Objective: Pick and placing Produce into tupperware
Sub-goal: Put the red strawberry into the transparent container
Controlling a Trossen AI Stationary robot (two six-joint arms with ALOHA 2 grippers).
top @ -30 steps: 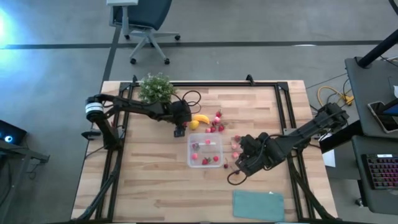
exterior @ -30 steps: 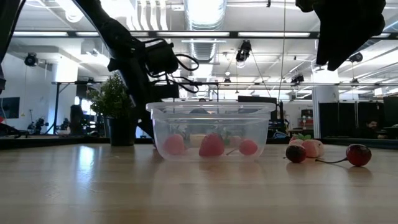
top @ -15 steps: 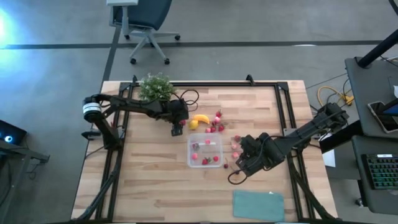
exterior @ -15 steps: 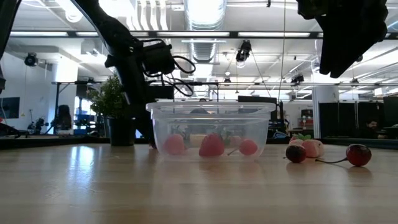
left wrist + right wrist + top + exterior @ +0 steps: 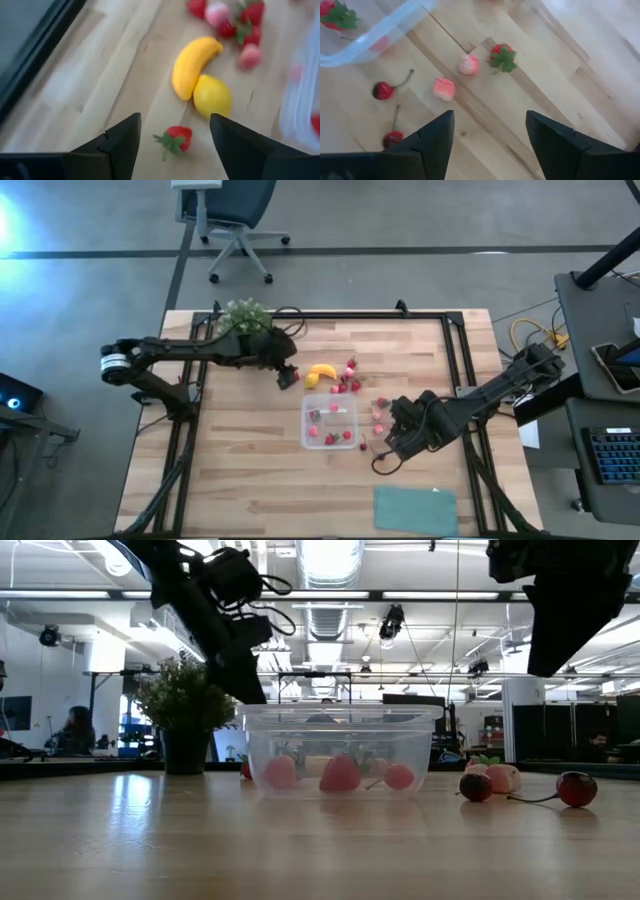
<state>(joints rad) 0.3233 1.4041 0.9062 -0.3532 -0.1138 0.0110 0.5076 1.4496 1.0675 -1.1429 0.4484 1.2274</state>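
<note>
Where high view blurs | left wrist: strawberry (image 5: 176, 140) beside lemon (image 5: 212, 96), banana (image 5: 193, 65)

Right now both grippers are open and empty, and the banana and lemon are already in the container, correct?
Not quite. The banana and lemon lie on the table outside the container, as the high view shows. Both the left gripper and right gripper are open and empty.
</note>
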